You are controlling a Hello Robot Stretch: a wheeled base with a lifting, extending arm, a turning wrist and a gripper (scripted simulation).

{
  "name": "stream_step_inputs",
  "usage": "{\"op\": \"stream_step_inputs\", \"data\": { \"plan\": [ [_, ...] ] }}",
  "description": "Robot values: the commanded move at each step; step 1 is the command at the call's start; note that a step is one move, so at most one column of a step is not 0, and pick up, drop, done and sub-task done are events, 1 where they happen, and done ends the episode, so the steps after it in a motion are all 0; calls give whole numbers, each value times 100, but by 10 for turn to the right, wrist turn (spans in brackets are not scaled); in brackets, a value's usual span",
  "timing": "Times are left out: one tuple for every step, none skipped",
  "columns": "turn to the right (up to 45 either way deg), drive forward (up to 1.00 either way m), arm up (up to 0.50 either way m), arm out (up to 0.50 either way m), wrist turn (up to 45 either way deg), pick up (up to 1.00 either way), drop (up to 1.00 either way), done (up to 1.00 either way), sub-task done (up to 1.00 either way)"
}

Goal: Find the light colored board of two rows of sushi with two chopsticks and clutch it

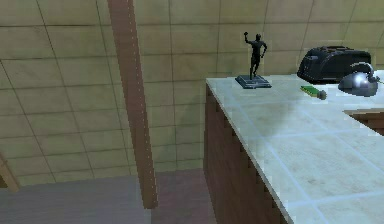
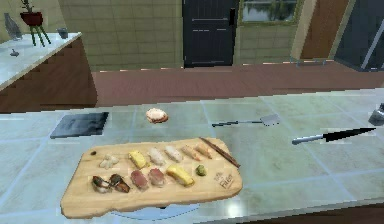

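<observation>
The search is judged done, the grasp not yet begun; on the pale counter (image 2: 310, 175), low in the arm side view, the light board (image 2: 82, 192) is laid flat; two rows of sushi (image 2: 160, 157) and two chopsticks (image 2: 220, 151) are borne on it; an arm reach is called for; the gripper's state cannot be told.

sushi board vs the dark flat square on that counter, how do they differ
The sushi board is light wood; the dark square is near black. The board is larger and carries two rows of sushi plus chopsticks; the square is bare. Both lie flat on the pale counter.
</observation>
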Motion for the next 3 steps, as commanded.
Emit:
{"op": "stream_step_inputs", "data": {
  "plan": [
    [0,0,38,0,0,0,0,0,0],
    [0,0,0,2,0,0,0,0,0],
    [0,0,0,0,450,0,0,0,0]
  ]
}}
